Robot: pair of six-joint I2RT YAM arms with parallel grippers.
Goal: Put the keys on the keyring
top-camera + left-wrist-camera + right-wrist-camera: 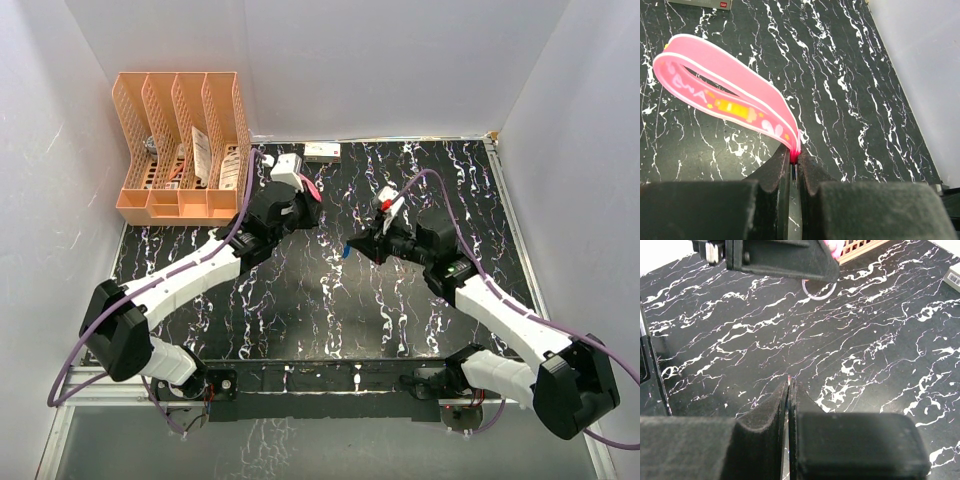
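Note:
The keyring is a pink strap (725, 97) with white edges, looped up and to the left. My left gripper (795, 160) is shut on the strap's end, where a bit of metal shows between the pads. From above, that gripper (308, 200) hovers at the middle back of the table with the pink strap (311, 189) sticking out. In the right wrist view the thin ring (816, 298) hangs under the left gripper. My right gripper (791, 385) is shut on a key seen edge-on as a thin sliver. From above, its blue head (343, 253) shows at the right gripper (352, 247).
An orange file organizer (180, 150) stands at the back left, and a small white box (322, 151) lies by the back wall. The table (300, 300) is black marble-patterned, with white walls around it. The grippers face each other a short gap apart.

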